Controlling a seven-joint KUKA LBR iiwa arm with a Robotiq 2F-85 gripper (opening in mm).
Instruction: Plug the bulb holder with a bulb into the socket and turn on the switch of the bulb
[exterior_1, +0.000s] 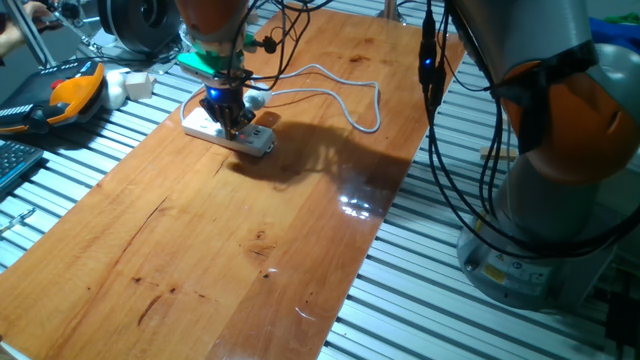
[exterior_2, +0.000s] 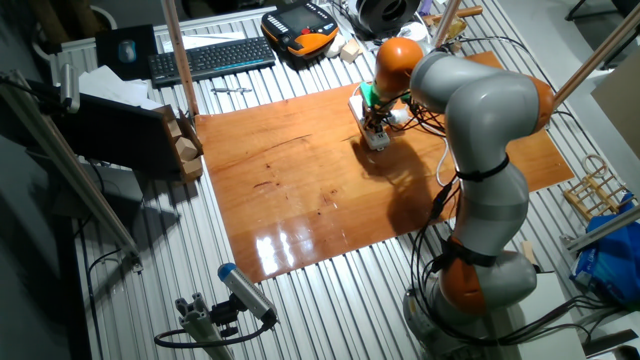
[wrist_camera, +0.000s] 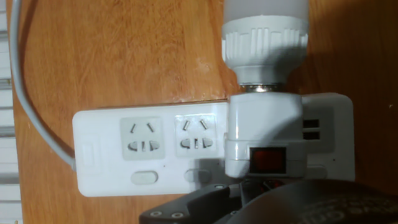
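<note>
Wooden table (exterior_1: 250, 240) boards carry the socket (wrist_camera: 149, 152) near the far edge, its white cable (exterior_1: 340, 95) looping beside it. On the strip's end sits the bulb holder (wrist_camera: 264, 134), red switch (wrist_camera: 267, 159) facing the hand camera, the bulb (wrist_camera: 265, 31) lying out over the wood. Directly above hangs the end effector (exterior_1: 228, 112); it is clenched, holding nothing.

I see the wooden tabletop (exterior_1: 230, 240) resting on a ribbed metal bench (exterior_2: 330, 300). Beyond it lies a black keyboard (exterior_2: 212, 57), and just beside that an orange-and-black handset (exterior_2: 300, 27), possibly a teach pendant. A dark boxy unit (exterior_2: 130, 140) sits at the board's edge, and a blue-tipped cylinder (exterior_2: 245, 290) is mounted on a post above the bench
</note>
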